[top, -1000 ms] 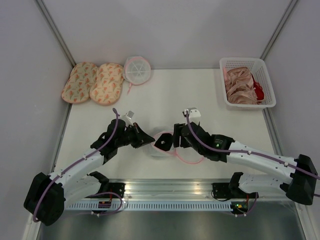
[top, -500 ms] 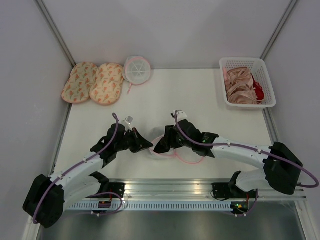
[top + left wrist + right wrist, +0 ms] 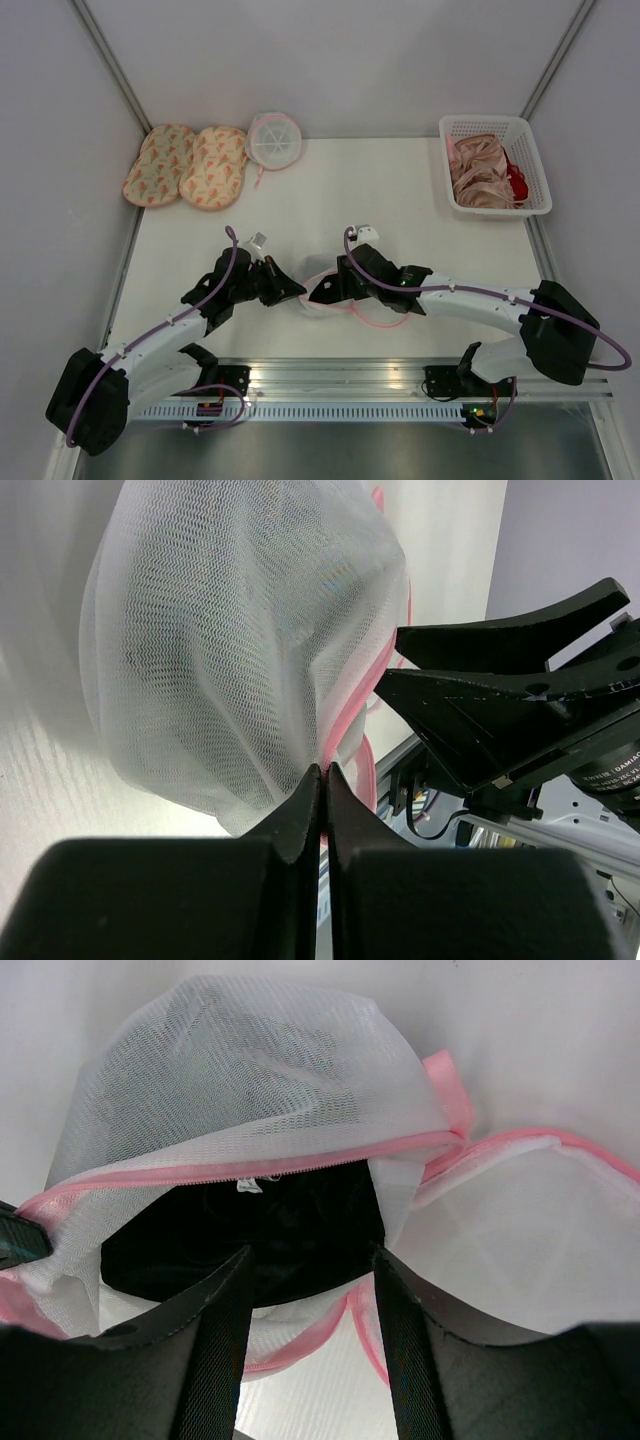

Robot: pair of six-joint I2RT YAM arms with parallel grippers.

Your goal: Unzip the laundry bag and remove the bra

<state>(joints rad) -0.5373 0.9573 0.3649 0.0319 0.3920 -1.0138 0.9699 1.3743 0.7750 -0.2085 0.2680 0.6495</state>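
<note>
The laundry bag, white mesh with pink zip edging, lies unzipped at the table's near middle between both grippers. My left gripper is shut on the bag's pink edge. In the right wrist view the bag gapes open and the black bra shows inside the opening. My right gripper is open with its fingertips at the mouth of the bag, either side of the bra. In the top view the bra shows beside the right gripper.
A second round pouch with white ribs and two patterned pads lie at the back left. A white basket with beige-pink and red garments stands at the back right. Grey walls close in the table.
My right gripper has moved left and down to the bag's opening, now open around the bra. My left gripper keeps its hold on the bag's edge, shifted slightly.
</note>
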